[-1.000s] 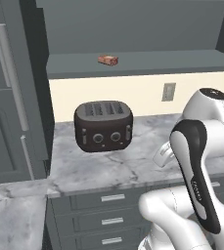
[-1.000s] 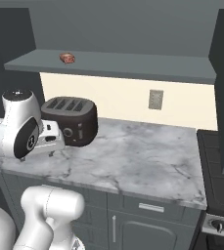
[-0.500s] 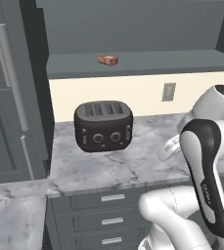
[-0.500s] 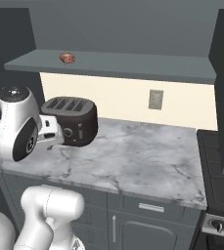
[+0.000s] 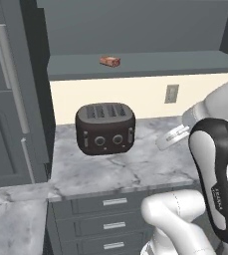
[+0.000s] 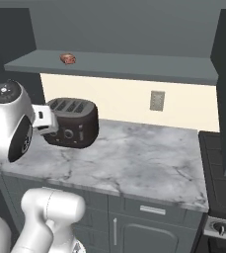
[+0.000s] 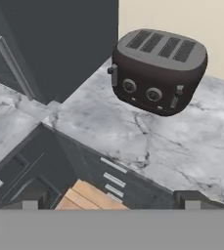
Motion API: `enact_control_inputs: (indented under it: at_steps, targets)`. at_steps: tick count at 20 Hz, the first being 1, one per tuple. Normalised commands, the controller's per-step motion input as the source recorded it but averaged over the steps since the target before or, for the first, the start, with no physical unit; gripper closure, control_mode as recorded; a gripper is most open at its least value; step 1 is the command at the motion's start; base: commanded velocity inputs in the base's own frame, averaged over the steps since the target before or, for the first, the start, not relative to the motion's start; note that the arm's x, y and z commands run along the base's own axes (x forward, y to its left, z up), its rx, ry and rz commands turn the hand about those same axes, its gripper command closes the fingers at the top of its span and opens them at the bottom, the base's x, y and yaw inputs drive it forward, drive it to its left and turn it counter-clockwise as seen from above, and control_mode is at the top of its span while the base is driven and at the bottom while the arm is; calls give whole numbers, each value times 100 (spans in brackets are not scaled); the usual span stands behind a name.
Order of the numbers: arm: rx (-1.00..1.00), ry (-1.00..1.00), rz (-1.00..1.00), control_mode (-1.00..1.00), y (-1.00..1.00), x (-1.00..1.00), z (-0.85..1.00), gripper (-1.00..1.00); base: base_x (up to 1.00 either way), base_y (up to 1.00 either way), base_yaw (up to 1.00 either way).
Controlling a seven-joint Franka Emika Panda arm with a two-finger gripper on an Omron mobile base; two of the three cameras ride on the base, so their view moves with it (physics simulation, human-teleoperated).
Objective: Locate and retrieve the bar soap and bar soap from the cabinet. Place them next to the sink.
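Toaster (image 5: 105,128), a dark brown four-slot one with rounded corners and two round dials, serves as the landmark on the grey-veined white marble counter (image 6: 134,163). To the left of it stands a tall dark slate-grey cabinet (image 5: 16,99) with long bar handles. Above and behind the toaster, on the cabinet's long shelf board, lies a small blocky reddish-brown bar soap (image 5: 110,61), also seen in the right base view (image 6: 68,59); its finer detail is too small to make out. To the right of the toaster, the white arm bends at a raised elbow, its wrist level with the toaster's body and well below the soap. The gripper (image 7: 111,197) shows as two dark finger tips spread wide apart, holding nothing, aimed down at the counter edge and grey drawer fronts (image 5: 110,219) in front of the toaster.
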Motion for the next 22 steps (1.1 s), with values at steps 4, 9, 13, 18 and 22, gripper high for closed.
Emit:
enact_control_inputs:
  at_steps: [4, 9, 13, 18, 22]
  targets:
    - [-2, -8, 0, -100, -3, 44, 59, -100, 0, 0, 0]
    - [6, -6, 2, -100, -21, 55, 20, -100, 0, 0, 0]
    - [21, 0, 12, -100, -3, 65, 6, -100, 0, 0, 0]
    - [6, -1, 6, -100, -1, 54, 28, -100, 0, 0, 0]
    - [0, 0, 0, -100, 0, 46, 37, -100, 0, 0, 0]
